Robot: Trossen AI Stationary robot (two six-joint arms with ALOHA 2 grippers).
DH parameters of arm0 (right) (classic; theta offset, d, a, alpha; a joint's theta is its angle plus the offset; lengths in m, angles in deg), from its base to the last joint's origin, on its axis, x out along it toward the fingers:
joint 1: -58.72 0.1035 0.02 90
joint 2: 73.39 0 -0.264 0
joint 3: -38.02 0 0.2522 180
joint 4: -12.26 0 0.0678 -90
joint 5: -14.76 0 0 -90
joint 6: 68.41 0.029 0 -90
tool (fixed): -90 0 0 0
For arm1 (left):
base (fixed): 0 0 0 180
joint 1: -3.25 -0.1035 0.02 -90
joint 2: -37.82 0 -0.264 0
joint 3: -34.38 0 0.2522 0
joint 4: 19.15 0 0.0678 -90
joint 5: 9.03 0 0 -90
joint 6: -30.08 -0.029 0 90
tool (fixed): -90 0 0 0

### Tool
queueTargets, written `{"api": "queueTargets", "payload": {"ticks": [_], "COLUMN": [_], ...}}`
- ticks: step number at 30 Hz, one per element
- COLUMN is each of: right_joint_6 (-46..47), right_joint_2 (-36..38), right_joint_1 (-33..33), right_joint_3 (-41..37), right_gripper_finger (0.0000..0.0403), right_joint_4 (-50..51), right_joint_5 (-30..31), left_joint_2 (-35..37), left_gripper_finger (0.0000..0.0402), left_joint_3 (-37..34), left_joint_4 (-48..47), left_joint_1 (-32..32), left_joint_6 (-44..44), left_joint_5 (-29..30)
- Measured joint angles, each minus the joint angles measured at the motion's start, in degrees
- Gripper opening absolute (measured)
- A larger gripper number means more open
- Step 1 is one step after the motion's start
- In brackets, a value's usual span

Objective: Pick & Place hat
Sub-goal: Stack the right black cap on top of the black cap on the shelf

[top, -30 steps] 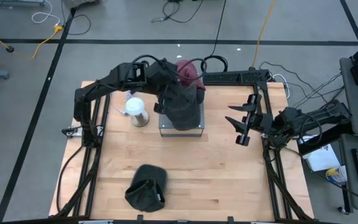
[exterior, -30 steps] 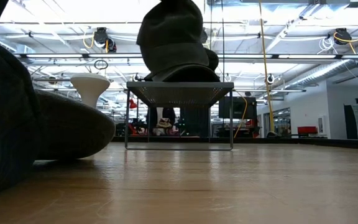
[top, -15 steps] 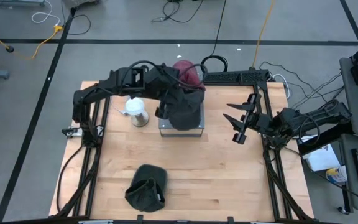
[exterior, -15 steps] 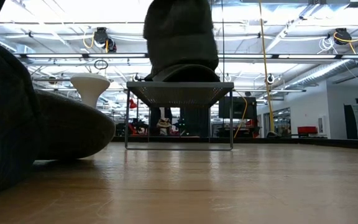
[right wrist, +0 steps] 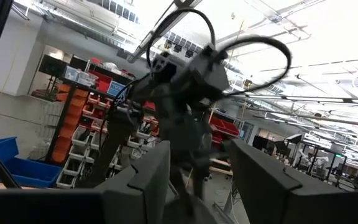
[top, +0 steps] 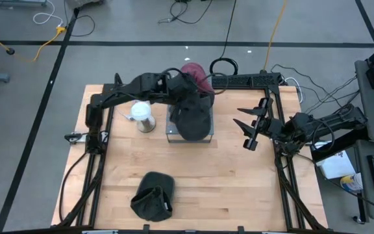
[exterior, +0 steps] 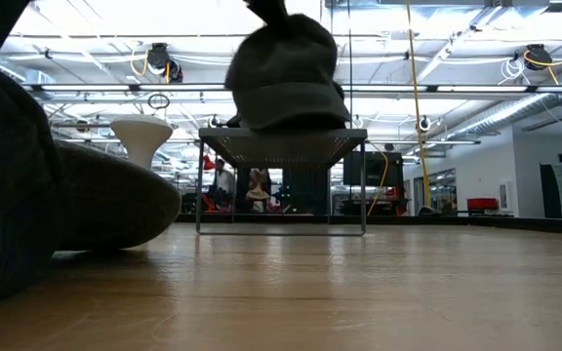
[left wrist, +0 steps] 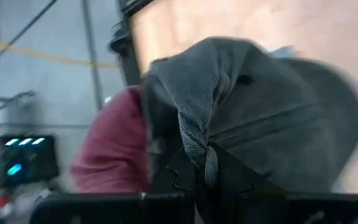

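Observation:
A dark grey hat (top: 193,122) sits on top of a small grey metal stand (top: 171,135) at the table's far middle. In the low view the hat (exterior: 286,73) rests with its underside on the stand's flat top (exterior: 281,138). My left gripper (top: 184,96) is just above it, shut on the hat's cloth. Behind the grey hat, on the stand, lies a maroon hat (top: 197,75). My right gripper (top: 249,127) hangs open in the air to the right of the stand, its fingers (right wrist: 154,174) holding nothing. My left gripper pinches a bunched-up fold of the grey hat's crown (left wrist: 196,140) between its two fingers. It comes slanting down from the table's left. The hat hangs below the fingers, and its underside (exterior: 286,122) rests on the stand's top.
Another dark hat (top: 153,195) lies near the table's front edge and fills the left of the low view (exterior: 57,195). A white cup-shaped stand (top: 143,116) is left of the metal stand. Bare wood lies between the stand and the front edge.
My left gripper has moved down and toward the table's right, still shut on the grey hat. The hat has sunk with it and now sits broader on the stand's top.

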Motion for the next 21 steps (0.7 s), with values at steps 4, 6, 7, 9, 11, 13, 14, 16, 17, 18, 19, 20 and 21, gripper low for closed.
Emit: {"api": "queueTargets", "payload": {"ticks": [4,6,7,9,11,13,14,16,17,18,19,20,21], "right_joint_6": [0.15,0.17,0.35,0.38,0.39,0.39,0.39,0.39,0.57,1.02,1.77,2.35,2.72], "right_joint_2": [0.0,0.0,0.0,0.0,0.0,0.0,0.0,0.0,0.0,0.0,0.0,0.02,0.01], "right_joint_1": [0.11,0.11,0.11,0.11,0.11,0.13,0.13,0.13,0.13,0.13,0.13,0.13,0.13], "right_joint_3": [0.0,0.0,0.0,0.0,0.0,0.0,0.0,0.0,0.0,0.0,0.0,0.0,0.0], "right_gripper_finger": [0.016,0.016,0.016,0.016,0.016,0.016,0.016,0.016,0.016,0.016,0.016,0.016,0.016], "right_joint_4": [-0.12,-0.17,-0.22,-0.24,-0.22,-0.22,-0.2,-0.09,-0.08,0.0,0.03,0.17,0.37], "right_joint_5": [-0.02,-0.12,-0.15,-0.2,-0.2,-0.24,-0.22,-0.22,-0.22,-0.24,-0.24,-0.24,-0.24], "left_joint_2": [-1.42,-1.43,-1.43,-1.41,-1.38,-1.38,-1.38,-2.13,-2.46,-2.83,-3.53,-4.09,-4.44], "left_gripper_finger": [0.002,0.002,0.002,0.002,0.002,0.002,0.002,0.002,0.002,0.002,0.002,0.002,0.002], "left_joint_3": [-0.03,-0.02,-0.02,-0.02,-0.02,-0.02,-0.02,0.11,0.11,0.08,0.07,0.07,0.07], "left_joint_4": [1.45,1.75,1.43,1.63,1.8,2.0,1.97,1.98,1.92,1.65,1.58,1.77,1.58], "left_joint_1": [-0.11,-0.14,-0.17,-0.18,-0.37,-0.66,-0.81,-0.9,-0.93,-0.92,-0.92,-0.9,-0.87], "left_joint_6": [0.92,0.95,0.89,-0.23,-1.28,-1.21,-1.03,-0.67,-0.46,-0.04,0.28,0.57,1.23], "left_joint_5": [4.47,6.45,7.47,9.32,10.23,10.46,10.46,10.82,11.37,12.22,12.94,13.24,13.22]}}
